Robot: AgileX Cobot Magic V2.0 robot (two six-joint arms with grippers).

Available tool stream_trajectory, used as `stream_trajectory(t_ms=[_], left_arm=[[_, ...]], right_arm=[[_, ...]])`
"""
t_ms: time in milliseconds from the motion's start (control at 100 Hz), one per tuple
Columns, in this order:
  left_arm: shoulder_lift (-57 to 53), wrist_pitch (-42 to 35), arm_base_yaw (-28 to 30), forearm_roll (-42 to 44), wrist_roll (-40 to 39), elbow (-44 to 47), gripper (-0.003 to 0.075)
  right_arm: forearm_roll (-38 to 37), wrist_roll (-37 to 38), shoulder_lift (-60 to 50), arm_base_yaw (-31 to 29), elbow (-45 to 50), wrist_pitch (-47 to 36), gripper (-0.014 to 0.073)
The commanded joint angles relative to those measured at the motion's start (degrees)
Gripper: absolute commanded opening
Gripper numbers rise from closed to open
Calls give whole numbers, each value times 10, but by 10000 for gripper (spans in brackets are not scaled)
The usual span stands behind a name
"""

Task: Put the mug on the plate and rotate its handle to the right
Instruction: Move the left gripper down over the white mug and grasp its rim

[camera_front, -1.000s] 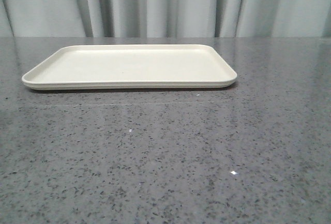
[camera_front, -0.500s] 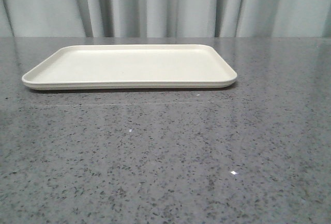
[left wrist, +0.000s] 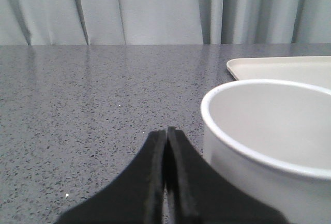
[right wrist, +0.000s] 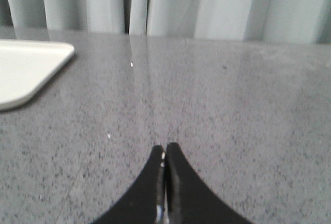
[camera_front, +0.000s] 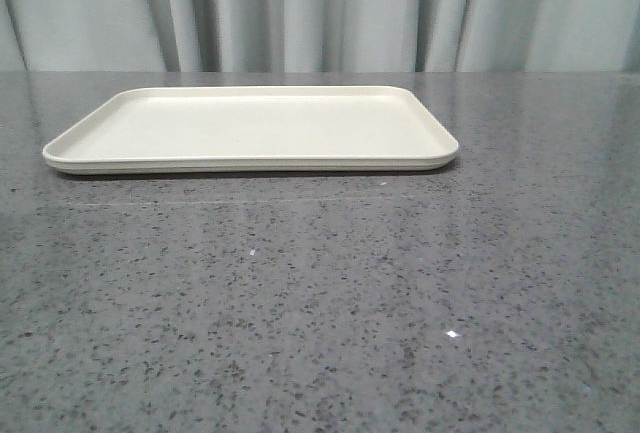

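Two black grippers show in the wrist views, each with its fingers pressed together on nothing: the left gripper (left wrist: 166,136) sits just beside the white cylindrical mug (left wrist: 269,146), the right gripper (right wrist: 165,151) over bare grey speckled stone table (camera_front: 320,303). Beyond the mug lies the cream-white rectangular plate (camera_front: 250,128), flat on the table.

Soft, even light falls from above, leaving small bright glints on the speckled grey table (camera_front: 320,303) and only a thin dark shadow under the near rim of the plate (camera_front: 250,164). The front view is sharp throughout. In the left wrist view the mug (left wrist: 269,146) up close is soft-edged, and the right wrist view is hazy, with a pale streak of glare down the tabletop.
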Motion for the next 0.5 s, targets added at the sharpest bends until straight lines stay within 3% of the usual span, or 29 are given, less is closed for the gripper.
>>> stream_trajectory(t_ms=[0, 130, 260, 490], left_arm=[[-16, -58, -4, 0, -6, 6, -20], [-16, -100, -4, -10, -6, -9, -20], [-16, -75, -4, -45, -6, -61, -20], [13, 28, -4, -67, -6, -224, -20]], right_arm=[[-4, -2, -12, 0, -1, -79, -66], [30, -2, -12, 0, -13, -88, -66], [46, -2, -7, 0, -47, -76, -66], [45, -2, 52, 0, -190, 97, -66]])
